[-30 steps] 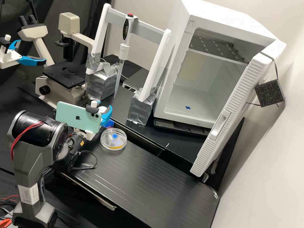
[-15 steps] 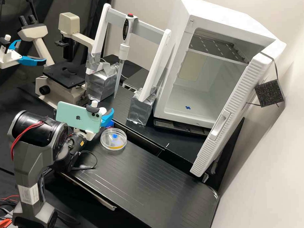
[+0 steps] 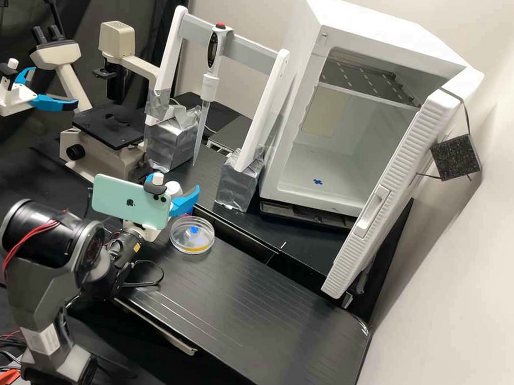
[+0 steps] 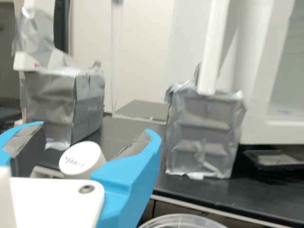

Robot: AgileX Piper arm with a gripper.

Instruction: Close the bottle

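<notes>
In the high view my gripper stands open at the bench's far-left part, behind a mint-green phone. Between its spread blue fingers is a round white cap. A small pinkish patch shows under the near finger; the phone and gripper hide most of what is below the cap, so I cannot tell how the cap sits on the bottle. In the wrist view the gripper has its fingers wide apart. The white cap lies between them, close by the finger with the larger visible blue side, with a gap to the other.
Stacked clear dishes stand on the bench just beside the gripper. Behind are foil-wrapped blocks holding a frame with a pipette, a microscope and an open white cabinet.
The fingers have spread apart around the white cap, which stays in nearly the same place. The arm's near links have shifted left and slightly down, and the phone has moved a little left.
</notes>
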